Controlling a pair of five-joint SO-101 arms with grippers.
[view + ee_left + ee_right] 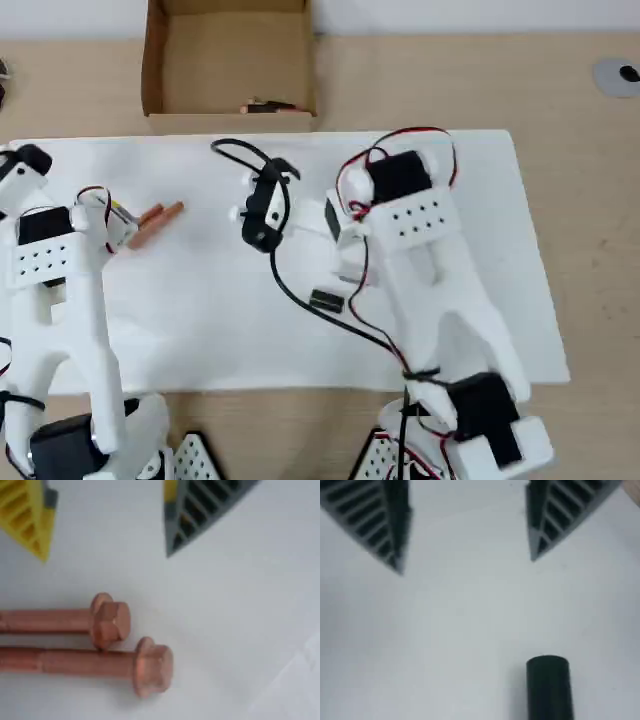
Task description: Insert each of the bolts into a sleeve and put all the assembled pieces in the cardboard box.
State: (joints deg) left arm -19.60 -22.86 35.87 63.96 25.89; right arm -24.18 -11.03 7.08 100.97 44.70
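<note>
- While the black sleeve [327, 300] lies alone on its side, the two copper bolts [158, 224] lie close together, side by side on the white sheet [200, 330], well apart from that sleeve.
- Both bolts point their flanged heads the same way, with one head [111, 621] set a little back of the other head [152, 666] and seeming to touch the neighbour's shaft.
- The left gripper [106, 555] has its fingers spread wide and holds nothing. The bolt heads lie just short of its yellow tips, outside the gap between them.
- In the high view this gripper sits at the end of the left arm [60, 300], right beside the bolts.
- The right gripper [467, 564] is also spread wide and empty. It hangs over bare sheet, with the round end of the sleeve near it but not between its fingers.
- The sleeve lies just beside the right arm [430, 260], towards the middle of the sheet.
- The cardboard box [153, 70] stands open on the table [580, 200], just past the far edge of the sheet.
- One dark assembled piece [268, 106] lies in the box against its near wall.
</note>
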